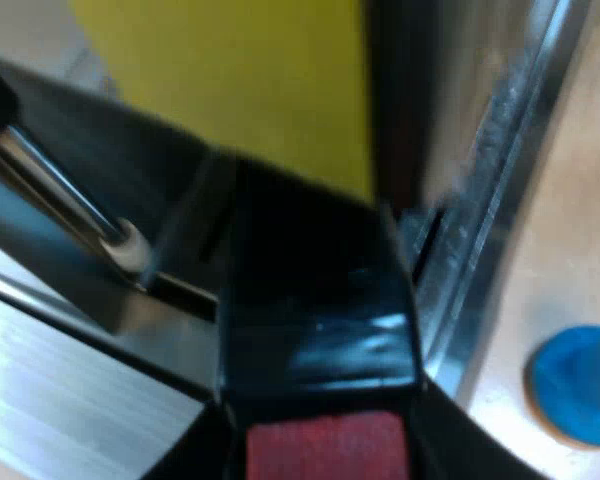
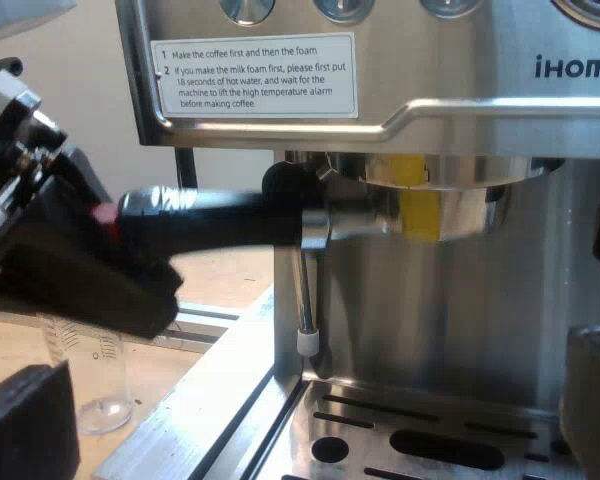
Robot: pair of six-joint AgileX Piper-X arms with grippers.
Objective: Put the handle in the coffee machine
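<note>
The metal holder [image 2: 430,205] sits under the espresso machine's [image 2: 460,90] brew head, its dark handle sticking out level. The left gripper [image 2: 115,240] is at the handle's red end. A measuring glass [image 2: 90,375] stands below on the table [image 2: 10,345].

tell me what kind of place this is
Probably a coffee-making workbench: a steel espresso machine with an instruction sticker, a metal holder at its front, and a measuring glass and blue tamper on a bare wooden top.

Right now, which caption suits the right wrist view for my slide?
Left gripper at the dark handle, metal holder at the espresso machine's front.
</note>
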